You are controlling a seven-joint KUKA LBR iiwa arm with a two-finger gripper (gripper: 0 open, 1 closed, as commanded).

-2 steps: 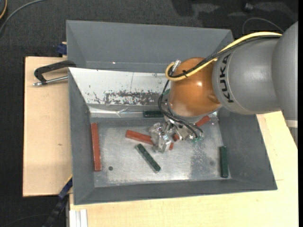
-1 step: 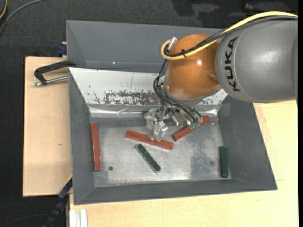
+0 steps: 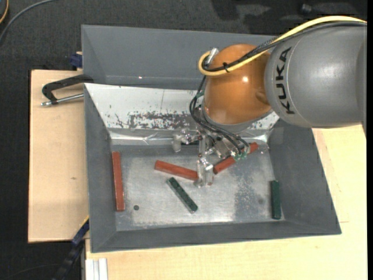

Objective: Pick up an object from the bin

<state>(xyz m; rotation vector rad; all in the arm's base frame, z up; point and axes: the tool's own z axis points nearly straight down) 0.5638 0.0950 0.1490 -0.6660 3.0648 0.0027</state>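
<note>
My gripper (image 3: pixel 204 172) hangs below the orange wrist cover, low over the middle of the bin floor. A short red stick (image 3: pixel 175 169) lies flat just to its left, its right end touching or nearly touching the gripper's tip. Another short red stick (image 3: pixel 224 164) sits tilted right against the gripper's right side; whether it is gripped I cannot tell. A dark green stick (image 3: pixel 183 194) lies diagonally on the floor just below and left of the gripper.
A long red stick (image 3: pixel 118 181) lies along the left wall. A second dark green stick (image 3: pixel 275 200) rests against the right wall. The far end of the red stick at the gripper's right shows near the back right, the stick's middle hidden by the gripper and cables.
</note>
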